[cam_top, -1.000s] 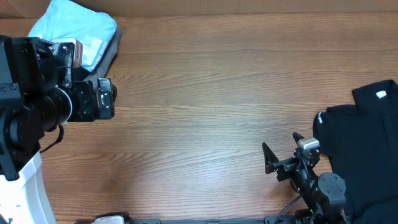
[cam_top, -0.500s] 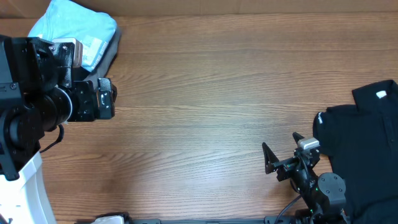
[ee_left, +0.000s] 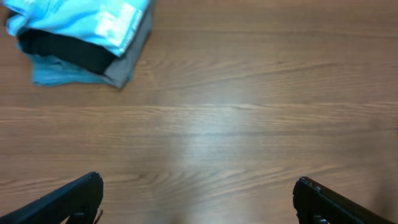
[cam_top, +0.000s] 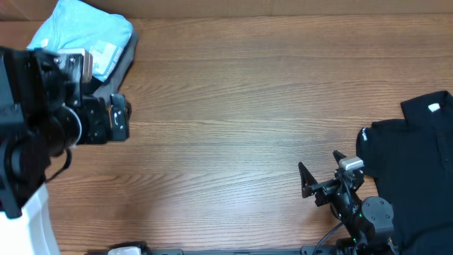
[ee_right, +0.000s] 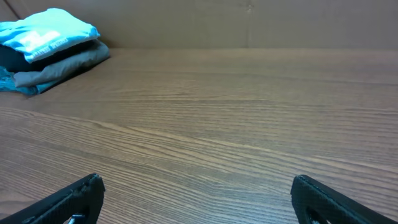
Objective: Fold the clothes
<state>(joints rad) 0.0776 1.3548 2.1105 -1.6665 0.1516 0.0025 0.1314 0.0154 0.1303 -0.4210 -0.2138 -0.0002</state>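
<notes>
A folded light blue T-shirt [cam_top: 88, 32] with white lettering tops a small stack at the table's far left corner. The same light blue T-shirt [ee_left: 74, 18] shows in the left wrist view, with black and grey layers [ee_left: 93, 59] under it. It also appears far off in the right wrist view as the light blue T-shirt [ee_right: 46, 34]. An unfolded black garment [cam_top: 417, 163] with a white label [cam_top: 434, 108] lies at the right edge. My left gripper [cam_top: 119, 117] [ee_left: 198, 186] is open and empty, just below the stack. My right gripper [cam_top: 320, 168] [ee_right: 196, 183] is open and empty, left of the black garment.
The wooden table [cam_top: 241, 106] stretches bare between the two piles. A brown wall [ee_right: 249, 22] runs along its far edge. The left arm's bulky body [cam_top: 35, 127] covers the left side of the overhead view.
My left arm has shifted slightly down in the overhead view. The right arm and both garment piles are unmoved.
</notes>
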